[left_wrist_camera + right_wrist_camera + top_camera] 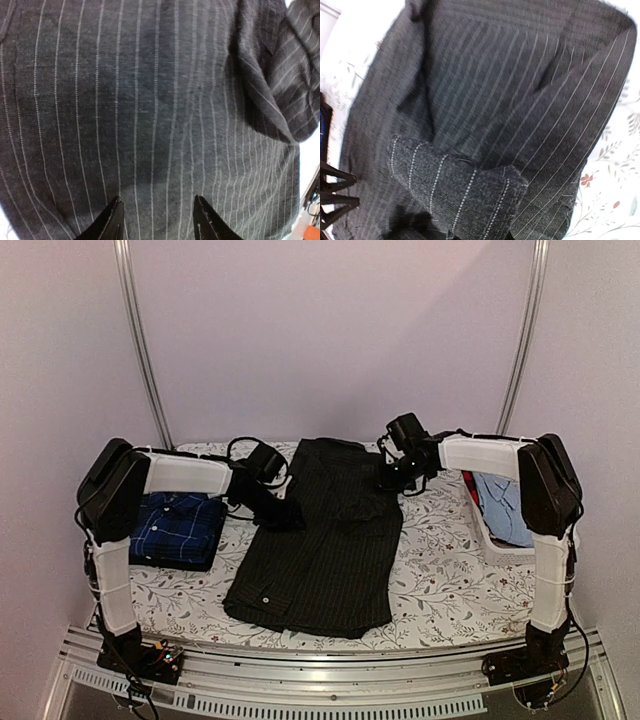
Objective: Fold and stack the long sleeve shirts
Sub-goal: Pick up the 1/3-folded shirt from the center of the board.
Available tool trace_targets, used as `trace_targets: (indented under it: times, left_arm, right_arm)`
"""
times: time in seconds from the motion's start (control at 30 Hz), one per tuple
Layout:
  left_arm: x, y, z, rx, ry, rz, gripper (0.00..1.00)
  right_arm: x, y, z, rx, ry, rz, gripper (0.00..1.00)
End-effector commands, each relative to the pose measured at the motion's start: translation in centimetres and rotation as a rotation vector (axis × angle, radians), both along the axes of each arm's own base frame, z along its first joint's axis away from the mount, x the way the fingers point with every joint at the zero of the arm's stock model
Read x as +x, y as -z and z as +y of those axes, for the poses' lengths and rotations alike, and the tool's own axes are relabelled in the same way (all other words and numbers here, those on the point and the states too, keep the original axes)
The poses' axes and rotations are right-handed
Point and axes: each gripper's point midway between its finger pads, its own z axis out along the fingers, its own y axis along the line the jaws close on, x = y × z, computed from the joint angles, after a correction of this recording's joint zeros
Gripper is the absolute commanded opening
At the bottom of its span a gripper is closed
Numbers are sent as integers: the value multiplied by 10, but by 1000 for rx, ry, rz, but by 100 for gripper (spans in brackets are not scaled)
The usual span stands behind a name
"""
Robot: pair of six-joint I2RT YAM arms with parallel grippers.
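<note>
Pinstriped cuff [457,192] sits pinched in my closed right gripper [397,478], black shirt [320,540] flat just right of the folded navy shirt [180,528]: left gripper [159,220], half-spread, should pin the navy-side edge while I draw it across.

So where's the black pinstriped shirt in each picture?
Top view: the black pinstriped shirt lies mid-table, between the arms.
Left wrist: the shirt fills the frame, beyond the open left claw.
Right wrist: the shirt fills most of the frame.
Shared landmark: flowered table cover, around it from above, right edge in right wrist view.
</note>
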Motion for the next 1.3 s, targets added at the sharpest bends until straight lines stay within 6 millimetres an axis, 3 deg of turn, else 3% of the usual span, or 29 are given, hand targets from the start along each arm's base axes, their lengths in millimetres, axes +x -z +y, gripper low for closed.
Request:
trace_targets:
  times: [0.0, 0.07, 0.2, 0.4, 0.53, 0.67, 0.9, 1.07, 1.27]
  left_arm:
    - [-16, -63, -23, 3, 112, -113, 49]
    - [-32, -82, -43, -12, 167, -141, 50]
    - [-76, -103, -89, -29, 277, -154, 51]
    - [-128, -98, -138, 31, 357, -163, 50]
    - [-157, -88, -161, 93, 394, -188, 50]
    - [-192, -70, -180, 144, 436, -183, 47]
    - [-242, -40, -195, 242, 468, -199, 43]
    - [-253, -28, -201, 365, 464, -257, 43]
    - [-246, -16, -195, 581, 422, -369, 46]
  right_arm:
    - [24, -124, -4, 43, 29, -241, 0]
    - [31, -158, -15, 11, 67, -318, 0]
    - [41, -200, -41, -55, 136, -411, 0]
    - [43, -236, -82, -106, 239, -477, 0]
    - [39, -251, -104, -130, 287, -502, 0]
    - [33, -254, -112, -146, 300, -506, 0]
    - [17, -252, -118, -125, 304, -503, 0]
    - [8, -257, -121, -108, 308, -515, 0]
    - [2, -259, -119, -73, 296, -517, 0]
